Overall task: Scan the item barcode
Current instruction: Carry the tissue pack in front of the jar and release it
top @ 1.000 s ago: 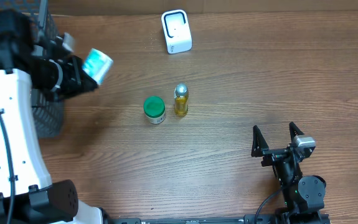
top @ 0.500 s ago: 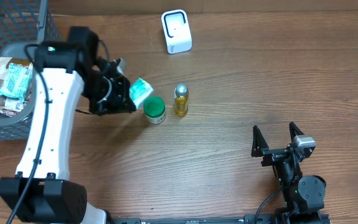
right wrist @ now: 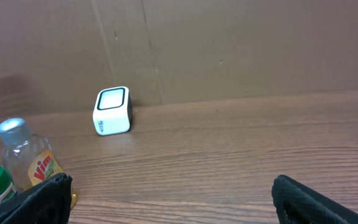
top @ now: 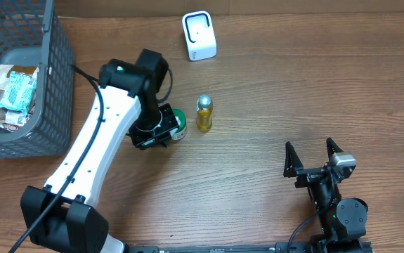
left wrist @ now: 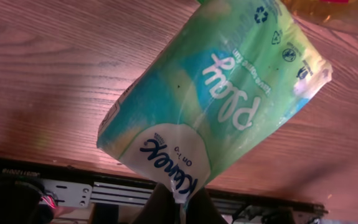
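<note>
1. the left claw (left wrist: 180, 204) is pinched tight on one narrow end of the tissue pack (left wrist: 216, 106), its jaws almost meeting around the crimped edge.
2. from the wrist camera the green and blue tissue pack fans out away from the claw, angled towards 1 o'clock, above the wooden table (top: 272, 91); its print reads upside down.
3. from overhead the left arm reaches out over the middle of the table, and its wrist hides most of the pack.
4. a green-lidded jar (top: 178, 121) sits just beside that wrist at 2 o'clock, partly covered by it.
5. a yellow bottle (top: 204, 113) with a silver cap stands upright just at 3 o'clock of the jar.
6. the white scanner (top: 199, 35) stands well apart at 12 o'clock from the bottle, near the far edge.
7. a wire basket (top: 54, 105) sits at 9 o'clock of the arm, with crumpled packets (top: 13, 95) inside.
8. the right claw (top: 308, 143) rests at 4 o'clock from the bottle, jaws spread wide with nothing between them.
</note>
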You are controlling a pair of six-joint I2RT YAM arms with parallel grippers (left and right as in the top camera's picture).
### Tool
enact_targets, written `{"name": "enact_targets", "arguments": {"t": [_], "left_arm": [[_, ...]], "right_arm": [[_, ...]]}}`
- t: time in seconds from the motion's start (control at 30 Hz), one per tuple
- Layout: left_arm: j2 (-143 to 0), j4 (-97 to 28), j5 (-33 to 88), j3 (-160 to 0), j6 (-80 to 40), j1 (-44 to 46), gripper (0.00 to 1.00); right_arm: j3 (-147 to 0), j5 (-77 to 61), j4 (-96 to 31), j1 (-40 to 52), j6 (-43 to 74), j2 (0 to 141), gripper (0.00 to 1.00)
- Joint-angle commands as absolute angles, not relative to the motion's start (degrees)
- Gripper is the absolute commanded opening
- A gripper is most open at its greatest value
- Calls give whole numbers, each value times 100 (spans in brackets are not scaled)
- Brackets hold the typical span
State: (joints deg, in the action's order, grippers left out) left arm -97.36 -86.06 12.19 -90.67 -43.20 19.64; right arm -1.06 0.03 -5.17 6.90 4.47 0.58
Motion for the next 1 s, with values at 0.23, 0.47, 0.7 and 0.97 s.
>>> {"name": "enact_targets", "arguments": {"t": [0.23,0.47,0.7,0.97], "left_arm": [[-9625,-8311,786,-9037,-4781,2554,40],[-9625,-7994,679,-9037,-4742,2630,50],[-9625,-7817,685,-9037,-3997,2630,44],[-9625,-8178,679,-9037,-3170,2644,7]], "right_arm": [[-45,32,-482,729,423,16,100],[-45,32,-482,729,423,16,100],[-45,30,-482,729,423,16,100],[-45,30,-482,729,423,16,100]]}}
